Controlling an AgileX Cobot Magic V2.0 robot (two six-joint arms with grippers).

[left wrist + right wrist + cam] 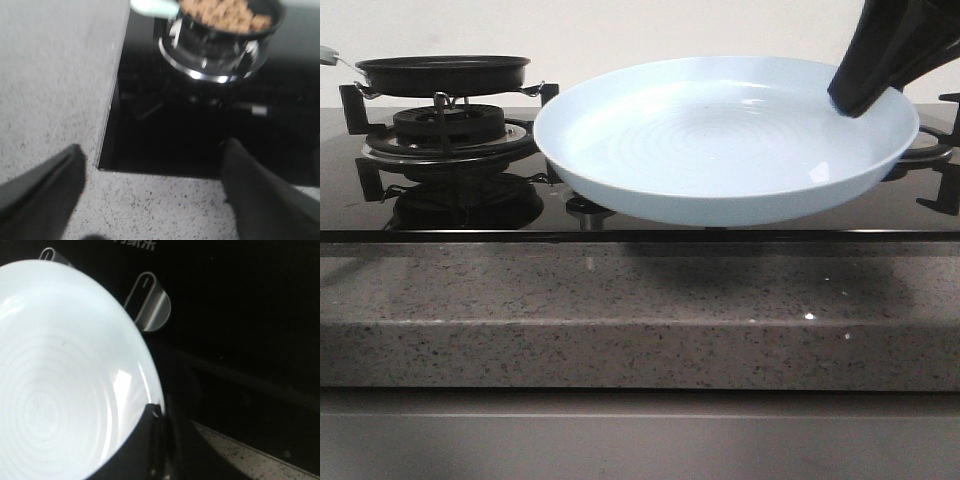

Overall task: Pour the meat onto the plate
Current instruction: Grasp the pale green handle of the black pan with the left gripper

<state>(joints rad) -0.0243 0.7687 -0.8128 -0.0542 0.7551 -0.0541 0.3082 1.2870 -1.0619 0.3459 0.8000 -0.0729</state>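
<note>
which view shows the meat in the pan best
The left wrist view: it looks down into the black frying pan, so the orange-brown meat shows, though blurred. The front view sees the pan only side-on at rim height, its contents hidden. The right wrist view shows only the plate and stove knobs, no meat.

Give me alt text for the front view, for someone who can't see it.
An empty pale blue plate is held tilted above the stove's glass top, gripped at its far right rim by the right gripper. Behind it to the left, a black frying pan sits on a burner.
</note>
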